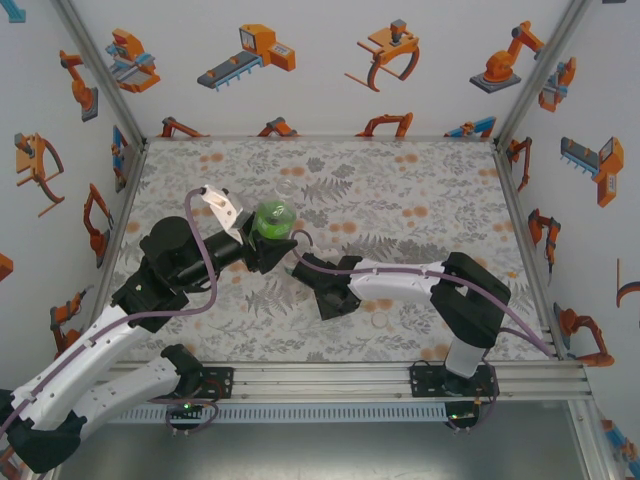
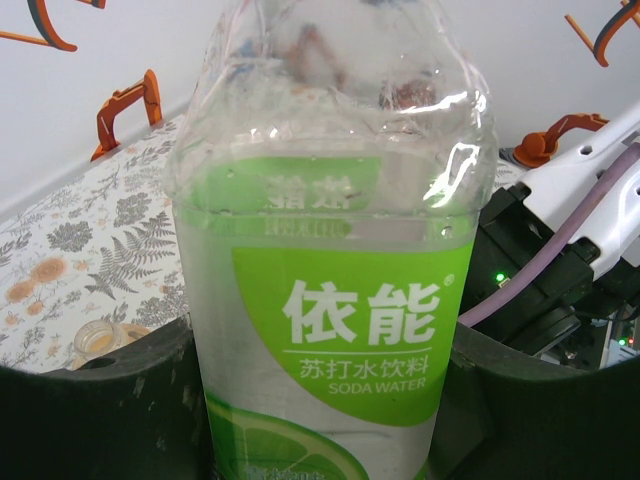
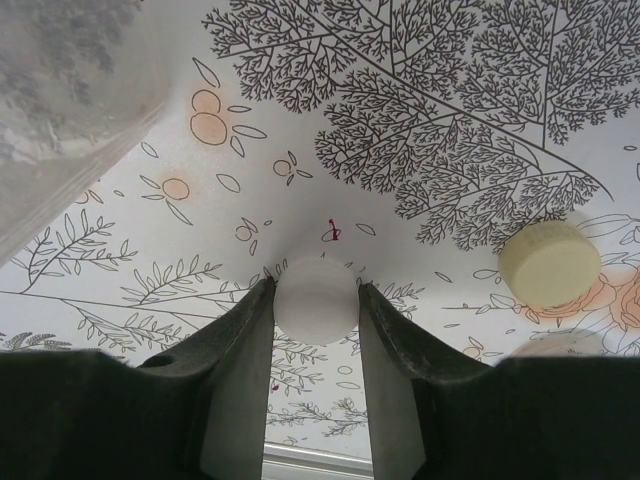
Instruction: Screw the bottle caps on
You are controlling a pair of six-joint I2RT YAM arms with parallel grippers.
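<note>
Left arm: reaches forward; left gripper (image 1: 270, 236) clamps the upright green bottle (image 2: 330, 300).
Right arm: bent low; right gripper (image 3: 316, 318) pinches the white cap (image 3: 316, 298) on the table (image 3: 450, 120).
Label: "依能", "SODA WATER".
Nearby: 1 yellow cap (image 3: 550, 265).

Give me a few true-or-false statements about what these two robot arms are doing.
The left gripper holds a clear plastic bottle with a green label. True.
The right gripper has a small white round plastic cap between its fingers. True.
The pale yellow round plastic cap is screwed onto the bottle. False: it lies loose on the leaf-patterned table.
The bottle's label is orange. False: it is green.
</note>
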